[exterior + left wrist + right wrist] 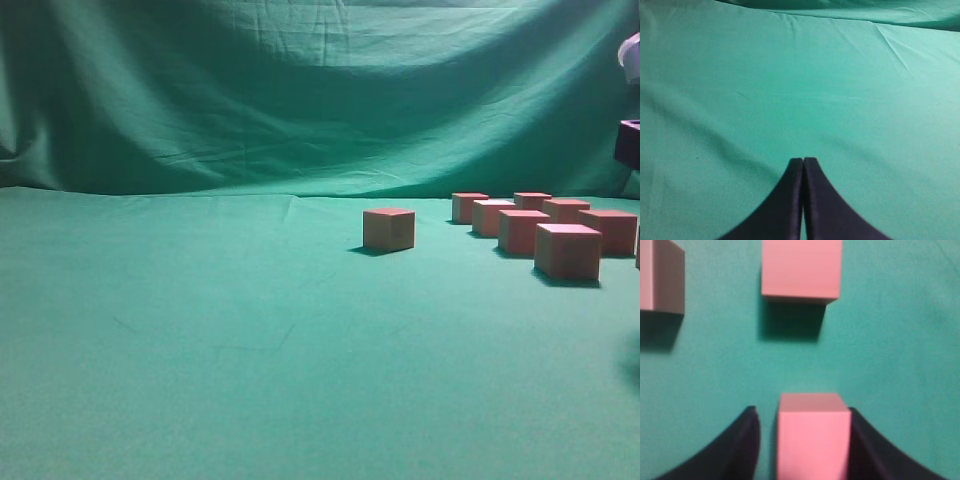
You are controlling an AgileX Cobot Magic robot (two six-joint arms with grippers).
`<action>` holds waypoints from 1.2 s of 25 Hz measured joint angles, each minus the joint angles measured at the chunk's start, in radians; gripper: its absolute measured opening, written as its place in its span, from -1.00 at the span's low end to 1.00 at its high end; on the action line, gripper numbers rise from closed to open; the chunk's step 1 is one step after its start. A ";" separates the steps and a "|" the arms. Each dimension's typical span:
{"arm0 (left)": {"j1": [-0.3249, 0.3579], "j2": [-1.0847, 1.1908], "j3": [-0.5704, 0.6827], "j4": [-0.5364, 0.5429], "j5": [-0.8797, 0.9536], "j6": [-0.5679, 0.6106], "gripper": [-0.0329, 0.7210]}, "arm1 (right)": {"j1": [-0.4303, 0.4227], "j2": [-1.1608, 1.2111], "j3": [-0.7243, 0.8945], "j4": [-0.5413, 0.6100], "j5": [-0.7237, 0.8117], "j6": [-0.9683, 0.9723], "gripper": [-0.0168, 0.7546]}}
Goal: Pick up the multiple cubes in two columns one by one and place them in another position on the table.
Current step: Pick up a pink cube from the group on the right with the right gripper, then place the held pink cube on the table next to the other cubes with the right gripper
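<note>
1. Looking across the bench point(200, 350) in the exterior view, we see green cloth covering all of it, lightly creased, with a fold line running up toward the back edge.
2. Behind it hangs a green cloth backdrop point(300, 90), wrinkled and draped, darker at the far left corner.
3. We find no brand, label or writing anywhere on the cloth or the cubes.
4. Left of the group, a lone cube point(388, 229) stands apart on the bench, pink on top with tan sides.
5. To its right, the two columns of cubes point(530, 225) run away from the camera, seven cubes showing, the nearest cube point(567, 250) at the front right.
6. At the right edge of that view a dark part of an arm point(628, 143) hangs above the cubes, with something white above it; we cannot tell more.
7. In the left wrist view, the left fingers point(803, 162) are pressed together, tips touching, holding nothing, over bare green cloth.
8. In the right wrist view, the right fingers point(802, 415) are spread, one on each side of a pink cube point(812, 437) that sits between them; the view is blurred and we cannot tell whether they touch it.
9. Beyond it lies another cube point(801, 270), and a third cube point(661, 277) is at the upper left.
</note>
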 joint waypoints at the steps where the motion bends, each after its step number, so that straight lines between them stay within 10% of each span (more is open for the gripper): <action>1: 0.000 0.000 0.000 0.000 0.000 0.000 -0.91 | 0.000 0.000 0.000 0.000 -0.002 0.000 -0.06; 12: 0.000 0.000 0.000 0.000 0.000 0.000 -0.91 | 0.000 -0.006 -0.093 0.039 0.123 -0.058 -0.25; 21: 0.000 0.000 0.000 0.000 0.000 0.000 -0.91 | -0.002 0.008 -0.597 0.471 0.556 -0.657 -0.25; 30: 0.000 0.000 0.000 0.000 0.000 0.000 -0.91 | 0.044 0.281 -1.009 0.506 0.647 -0.849 -0.25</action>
